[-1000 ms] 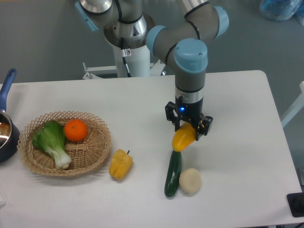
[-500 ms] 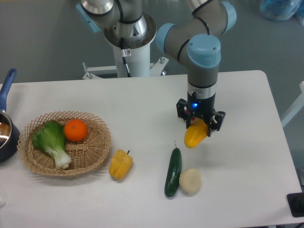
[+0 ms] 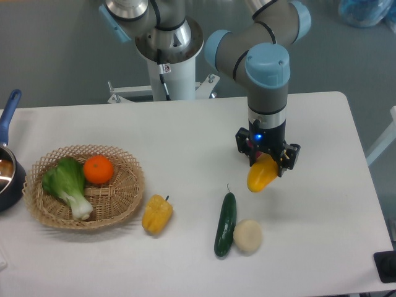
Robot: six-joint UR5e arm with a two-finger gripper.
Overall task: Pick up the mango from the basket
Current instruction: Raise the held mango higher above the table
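One gripper (image 3: pixel 267 162), clamped on the mango (image 3: pixel 261 175), holds it tilted above the table (image 3: pixel 185 130) toward the right edge, the fruit sticking out below the fingers. The basket (image 3: pixel 117 198) sits well apart, near the left edge.

Place: a robotics lab, by the look of it.
Clue at 12 o'clock: the arm's white pedestal (image 3: pixel 176 77) stands behind a plain white table (image 3: pixel 185 133).
Clue beyond: bare grey floor (image 3: pixel 55 55), no kitchen fittings.
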